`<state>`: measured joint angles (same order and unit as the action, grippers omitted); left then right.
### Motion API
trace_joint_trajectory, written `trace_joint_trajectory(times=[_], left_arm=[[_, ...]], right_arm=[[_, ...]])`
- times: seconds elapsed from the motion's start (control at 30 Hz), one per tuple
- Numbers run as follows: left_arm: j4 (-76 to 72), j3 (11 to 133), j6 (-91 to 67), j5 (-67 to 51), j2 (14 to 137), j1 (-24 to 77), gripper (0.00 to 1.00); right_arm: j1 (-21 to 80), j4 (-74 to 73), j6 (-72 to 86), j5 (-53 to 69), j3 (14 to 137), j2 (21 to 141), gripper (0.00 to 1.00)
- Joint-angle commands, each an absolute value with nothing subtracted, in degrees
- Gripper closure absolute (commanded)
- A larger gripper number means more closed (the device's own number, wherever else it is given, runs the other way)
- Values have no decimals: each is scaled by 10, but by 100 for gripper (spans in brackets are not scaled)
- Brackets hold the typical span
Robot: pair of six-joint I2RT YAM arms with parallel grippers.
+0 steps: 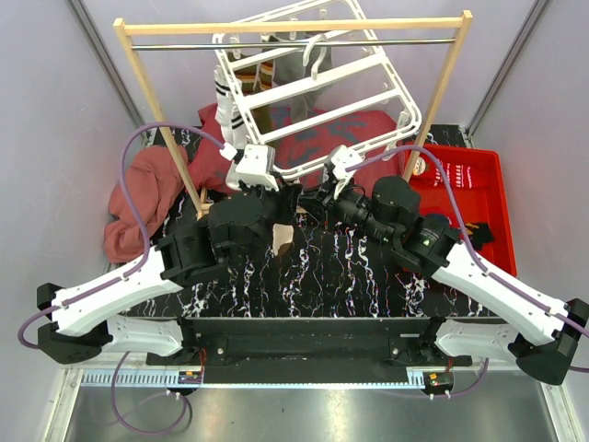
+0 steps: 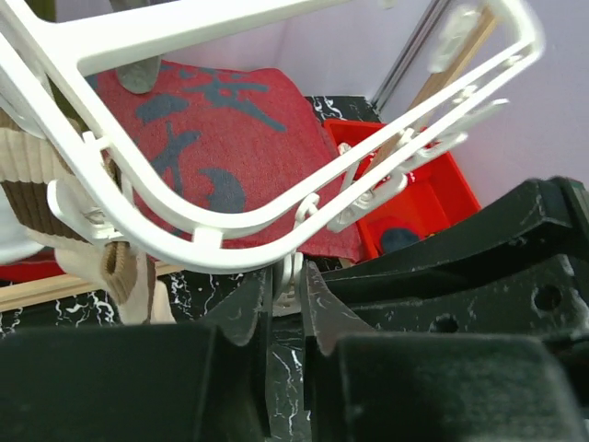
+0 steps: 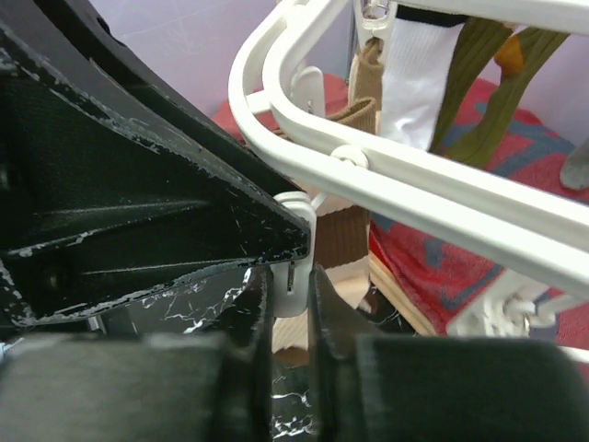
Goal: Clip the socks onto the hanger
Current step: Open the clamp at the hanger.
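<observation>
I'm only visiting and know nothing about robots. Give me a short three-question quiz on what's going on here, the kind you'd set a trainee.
1. True or false: a white sock with dark stripes already hangs from the large white plastic rectangular hanger.
2. What is the left gripper pinching? A) a navy sock B) a small white plastic clip C) a metal spoon
3. What colour is the rectangular plastic bin beside the right arm?
Key: 1 true; 2 B; 3 red.
</observation>
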<state>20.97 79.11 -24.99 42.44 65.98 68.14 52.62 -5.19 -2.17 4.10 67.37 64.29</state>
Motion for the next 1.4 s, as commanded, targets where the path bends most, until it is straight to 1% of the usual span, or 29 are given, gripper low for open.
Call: trace_joint_trajectory(times=[0.0, 0.03, 0.1, 0.13, 0.27, 0.37, 0.5, 0.6, 0.73, 0.87, 0.9, 0.97, 1.0, 1.07, 1.1, 1.2, 1.27, 1.37], left_arm=[[132, 811, -247, 427, 670, 676, 93], [133, 811, -245, 430, 670, 677, 93], [133, 806, -241, 436, 669, 676, 93], [133, 805, -240, 437, 669, 677, 93], [130, 796, -230, 443, 666, 677, 92], [123, 788, -219, 449, 664, 676, 91], [106, 781, -206, 450, 663, 676, 91], [97, 782, -193, 447, 664, 676, 90], [87, 785, -186, 435, 665, 676, 90], [84, 788, -183, 418, 667, 676, 90], [84, 788, -184, 416, 667, 676, 90], [84, 790, -181, 409, 665, 675, 90], [84, 790, -181, 406, 664, 676, 90], [84, 791, -179, 398, 664, 676, 90], [84, 791, -178, 396, 664, 676, 90], [84, 792, -176, 389, 662, 676, 90], [82, 793, -173, 384, 660, 675, 90], [82, 792, -171, 374, 657, 676, 90]], right_arm=[[555, -118, 12, 57, 661, 646, 72], [555, -124, 18, 46, 659, 643, 59], [555, -150, 33, 7, 656, 635, 50], [554, -162, 39, -23, 656, 634, 43], [553, -243, 69, -97, 662, 623, 33], [548, -306, 90, -136, 667, 610, 31], [524, -389, 125, -169, 673, 596, 30], [478, -443, 160, -176, 671, 586, 30], [400, -500, 194, -164, 665, 581, 30], [320, -542, 212, -155, 659, 604, 30], [281, -546, 212, -151, 657, 608, 31], [235, -545, 208, -147, 652, 618, 32], [188, -543, 206, -144, 651, 623, 33], [143, -536, 200, -125, 652, 641, 37], [97, -523, 199, -117, 652, 648, 38], [37, -477, 212, -98, 645, 678, 43], [-20, -452, 228, -87, 633, 706, 45], [-61, -407, 244, -89, 619, 761, 49]])
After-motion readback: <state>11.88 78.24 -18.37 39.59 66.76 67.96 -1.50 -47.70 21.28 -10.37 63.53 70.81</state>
